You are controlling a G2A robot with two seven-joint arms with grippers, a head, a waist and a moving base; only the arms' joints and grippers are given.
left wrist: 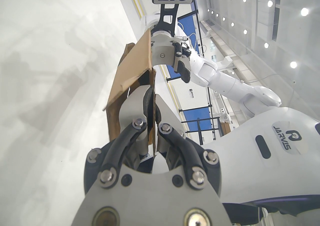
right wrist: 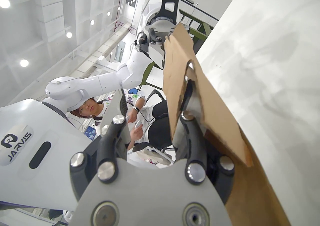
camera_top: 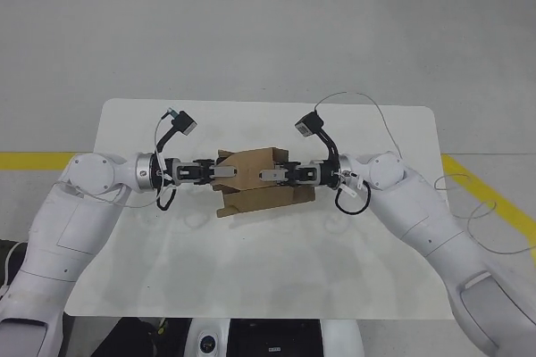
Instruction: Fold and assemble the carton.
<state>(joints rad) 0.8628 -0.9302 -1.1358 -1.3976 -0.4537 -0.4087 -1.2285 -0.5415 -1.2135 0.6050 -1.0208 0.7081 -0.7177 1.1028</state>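
On the left of the top view, the left pincer (camera_top: 221,170) is clamped shut on a thin upright edge of the brown corrugated-cardboard carton (camera_top: 250,165). In the left wrist view its two fingers (left wrist: 135,104) press on the panel from both sides with no gap showing. The carton sits near the middle of the white, round-cornered bench (camera_top: 250,268), directly between the two pincers. It is only partly folded: some panels stand up, a flap (camera_top: 230,211) sticks out low towards the robot at the left end, and the walls are not yet square. Its long axis runs across the bench from left to right, slightly skewed, with one short end facing each arm. It cannot be told whether its underside rests on the bench. On the right, the right pincer (camera_top: 272,176) is spread wide. One finger (right wrist: 192,102) lies against the inner face of a cardboard panel beside a slot cut in it, and the other finger (right wrist: 120,107) stands free in the air, well apart from the cardboard.
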